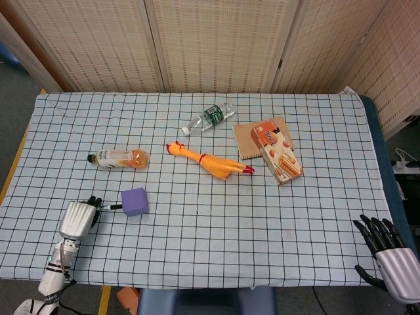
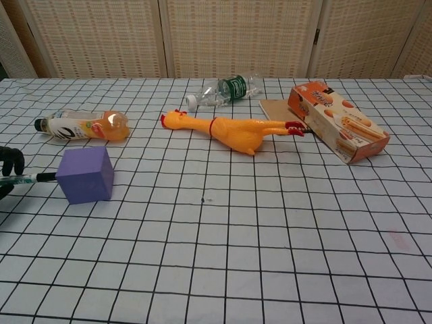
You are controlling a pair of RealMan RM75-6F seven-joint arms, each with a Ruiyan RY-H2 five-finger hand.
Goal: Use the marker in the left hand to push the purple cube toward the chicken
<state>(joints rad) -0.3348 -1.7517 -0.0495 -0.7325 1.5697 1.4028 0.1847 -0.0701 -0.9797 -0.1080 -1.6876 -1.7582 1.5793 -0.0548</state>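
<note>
The purple cube (image 1: 134, 201) (image 2: 85, 175) sits on the checked cloth, left of the centre. My left hand (image 1: 79, 216) (image 2: 8, 167) grips a marker (image 1: 110, 207) (image 2: 28, 179) that lies level, and its black tip touches the cube's left face. A yellow rubber chicken (image 1: 208, 161) (image 2: 231, 129) lies on its side further back and to the right of the cube, head pointing left. At the table's front right corner my right hand (image 1: 388, 252) hangs with fingers spread and nothing in it; the chest view does not show it.
An orange drink bottle (image 1: 120, 158) (image 2: 83, 126) lies behind the cube. A clear water bottle (image 1: 209, 118) (image 2: 222, 91), a brown notebook (image 1: 248, 140) and an orange snack box (image 1: 277, 152) (image 2: 337, 129) lie at the back right near the chicken.
</note>
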